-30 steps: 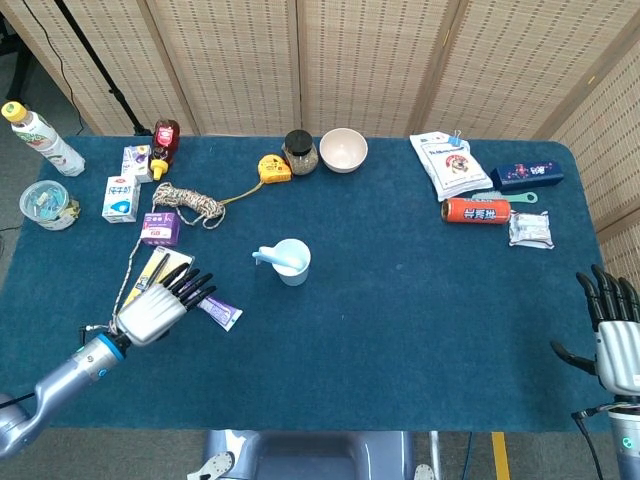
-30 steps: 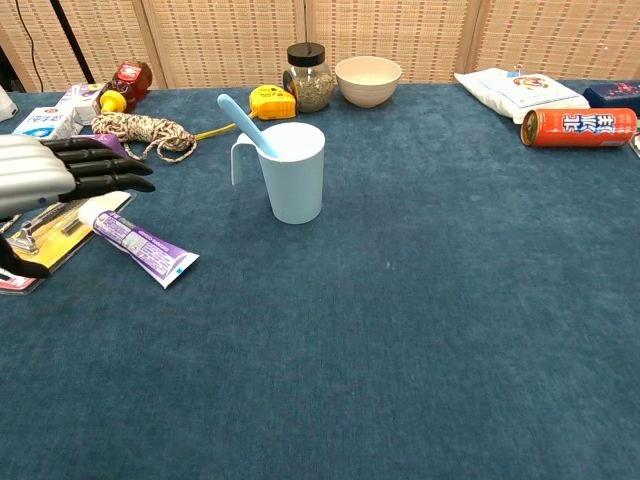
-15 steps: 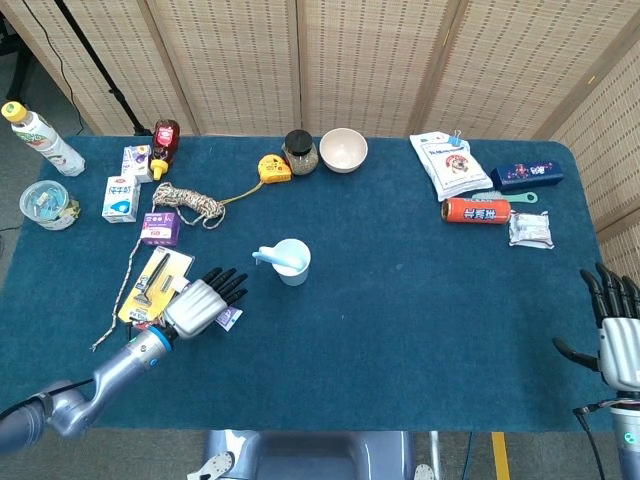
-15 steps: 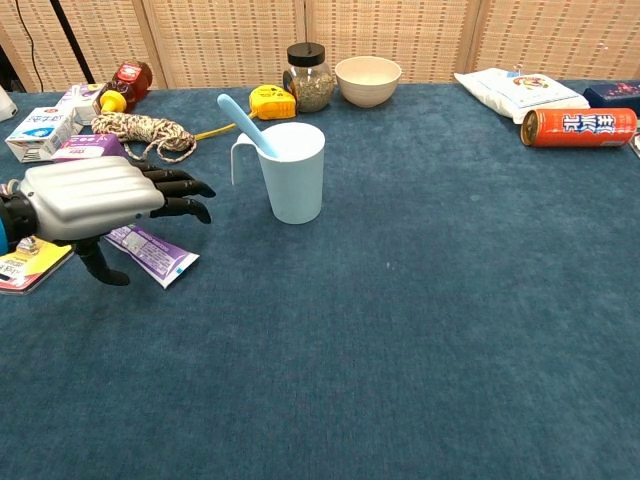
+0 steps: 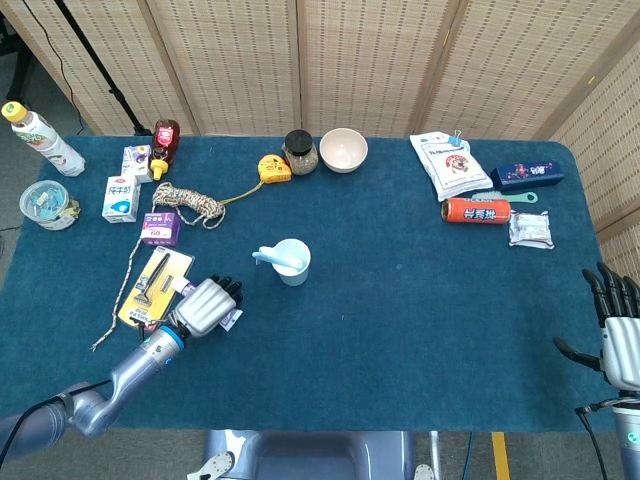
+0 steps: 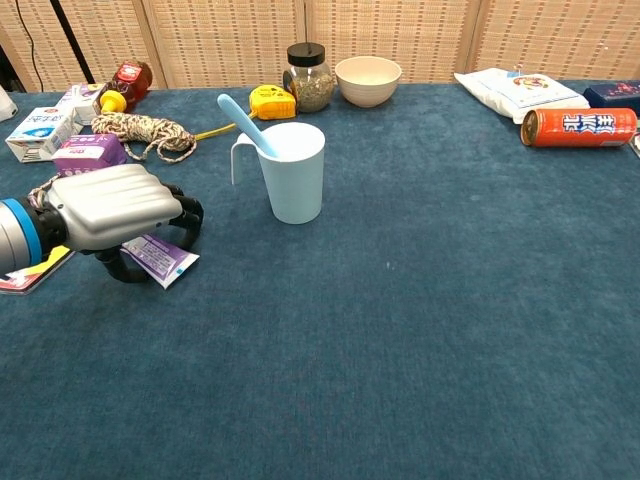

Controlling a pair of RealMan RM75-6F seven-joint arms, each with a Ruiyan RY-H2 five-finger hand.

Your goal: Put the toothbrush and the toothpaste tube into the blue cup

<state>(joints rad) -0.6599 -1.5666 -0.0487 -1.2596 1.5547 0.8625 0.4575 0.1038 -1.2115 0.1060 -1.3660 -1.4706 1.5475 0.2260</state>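
Currently: left hand (image 6: 105,208) closing over the tube (image 6: 160,258) — grasp not confirmed.

Left hand sits low on the cloth, fingers curling down around the tube, which lies directly beneath it; both the tube's ends show past the palm. Whether the fingers actually bear on the tube cannot be told from either view. Tube's long axis runs from one side of the palm out past the other, roughly across the hand. Cup (image 6: 294,171) stands ahead of the fingertips, near but apart, with the toothbrush (image 6: 246,124) already leaning inside it. Right hand (image 5: 620,335) hangs spread and empty, well away — left is plainly the nearer.
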